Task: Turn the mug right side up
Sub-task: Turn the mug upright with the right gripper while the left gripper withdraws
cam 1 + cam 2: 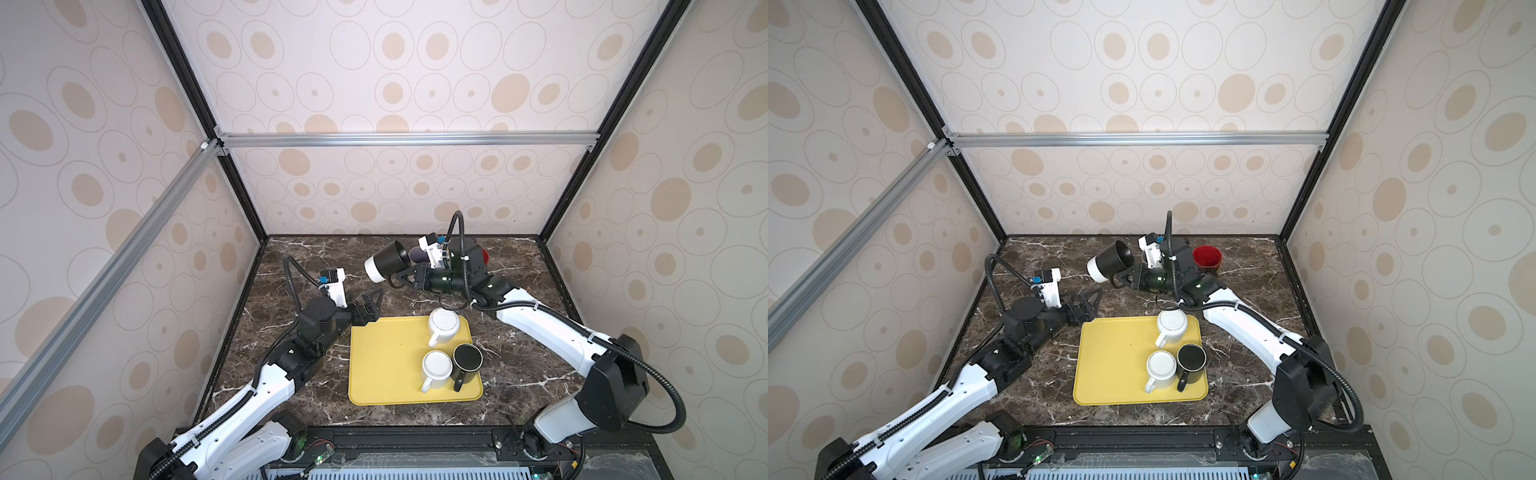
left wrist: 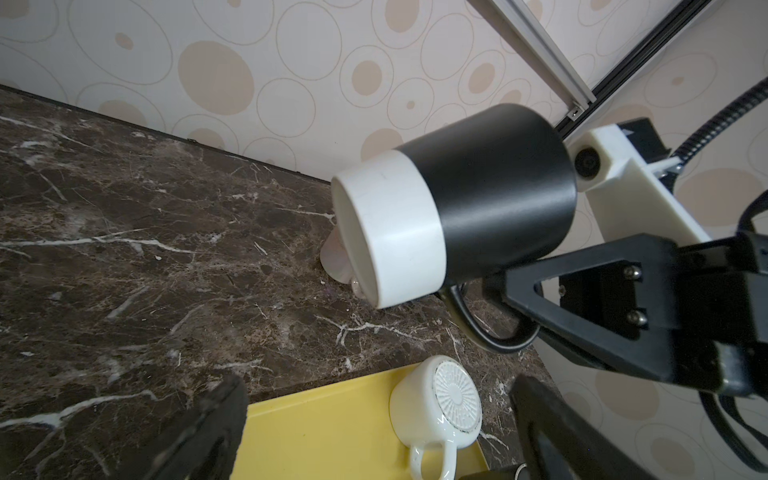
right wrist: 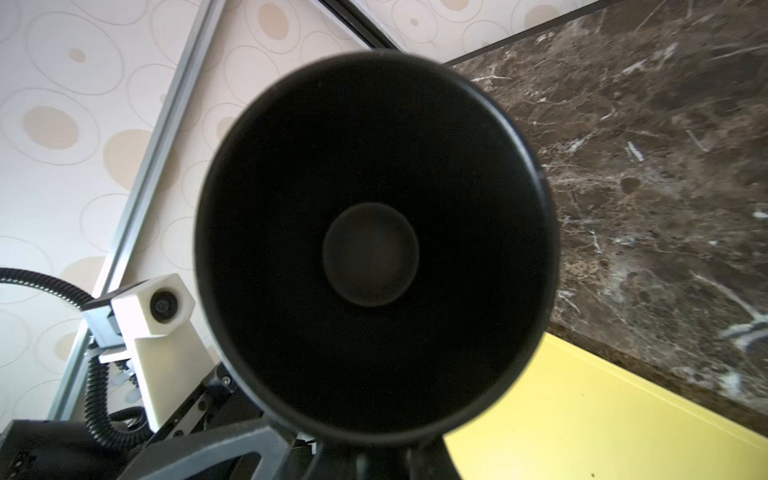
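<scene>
Clamped shut on the handle of the black mug (image 1: pixel 388 261) with the white base band: fingers (image 2: pixel 582 307) of the right gripper (image 1: pixel 398 280). Held on its side in the air, clear of the surface (image 1: pixel 523 374), upper middle of the frame in both top views; mouth toward the right wrist camera, white band toward frame left, handle underneath.

Spread wide around nothing: fingers (image 2: pixel 208 432) of the left gripper (image 1: pixel 375 307), just off the upper left corner of the yellow tray (image 1: pixel 386 365), lower left of the held mug and apart from it.

Bunched on the right half of the tray: ribbed-base white mug (image 1: pixel 444 325), bottom up, at the upper edge; plain white mug (image 1: pixel 437 369) below it; all-black mug (image 1: pixel 468 358) just beside that one on the right. Cannot tell which way up for the last two. Behind the right arm, at the back of the surface: red cup (image 1: pixel 1207 257), mouth up, partly hidden by the arm. Under the held mug in the left wrist view: pale rounded cup (image 2: pixel 334 262), mostly hidden.

Dark brown marble with white veins for the surface. Around it, cream walls (image 1: pixel 374 187) printed with tan ovals, edged by black and silver frame bars (image 1: pixel 407 139).

By count: two arms, one tray, six mugs or cups: one held, three on the tray, one red and one mostly hidden at the back.
</scene>
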`<state>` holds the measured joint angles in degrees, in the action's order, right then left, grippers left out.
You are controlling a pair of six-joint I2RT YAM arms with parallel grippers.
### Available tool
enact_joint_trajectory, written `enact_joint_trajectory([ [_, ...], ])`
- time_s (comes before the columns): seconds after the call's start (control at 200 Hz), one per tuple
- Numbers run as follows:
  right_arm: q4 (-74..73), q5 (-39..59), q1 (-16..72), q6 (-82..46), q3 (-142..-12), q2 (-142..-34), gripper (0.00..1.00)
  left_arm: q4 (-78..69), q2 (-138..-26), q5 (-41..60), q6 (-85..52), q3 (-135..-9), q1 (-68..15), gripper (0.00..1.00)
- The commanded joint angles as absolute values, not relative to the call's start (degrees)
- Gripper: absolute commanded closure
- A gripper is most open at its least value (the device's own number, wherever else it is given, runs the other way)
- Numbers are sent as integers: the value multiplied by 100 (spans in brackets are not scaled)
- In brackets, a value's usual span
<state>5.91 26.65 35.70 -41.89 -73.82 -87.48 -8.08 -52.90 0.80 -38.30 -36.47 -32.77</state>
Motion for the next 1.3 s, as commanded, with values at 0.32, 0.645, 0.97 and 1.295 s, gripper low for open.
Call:
enact_joint_trajectory([
  [0.32, 2378, 969, 3776, -3023, -9132, -9758, 100, -527, -5558, 42, -3281, -3737, -3207, 0],
  [0.645, 3423, -36, 3796, -2581, -10743, -11194, 100, -624, -5598, 7, -3182, -3578, -3105, 0],
  [0.97, 4268, -1176, 3962, -2396, -12383, -12557, 100, -705, -5627, 96, -3198, -3535, -3041, 0],
  [1.295, 4412, -1665, 3995, -2348, -12871, -13256, 100, -778, -5498, 132, -3261, -3357, -3026, 0],
])
